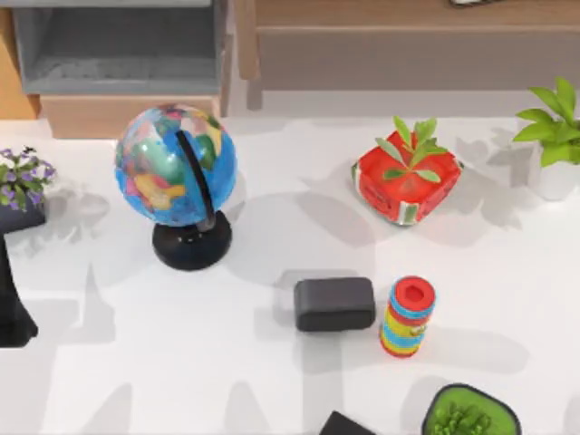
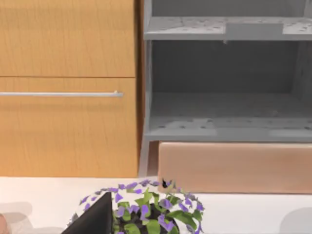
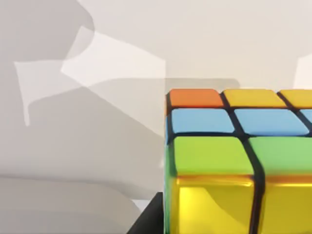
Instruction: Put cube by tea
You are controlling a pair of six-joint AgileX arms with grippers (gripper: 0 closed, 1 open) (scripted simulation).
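Right claw (image 1: 343, 424) at the surface's lower edge, its hold on the cube (image 3: 234, 161) I cannot tell; heading for the red tea box (image 1: 405, 181) it could topple the ring stack (image 1: 408, 317) between; left arm (image 1: 11, 308) parked at the left edge

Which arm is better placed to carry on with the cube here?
Right, probably. The puzzle cube sits close up in the right wrist view, while the left wrist view faces a cabinet and a purple-flowered plant at the table's left edge.

One globe (image 1: 176, 166); one red box (image 1: 405, 180); one dark block (image 1: 333, 304); one ringed stack (image 1: 408, 317); three potted plants, purple-flowered (image 1: 20, 178) at nine o'clock; one colour cube (image 3: 239, 161).
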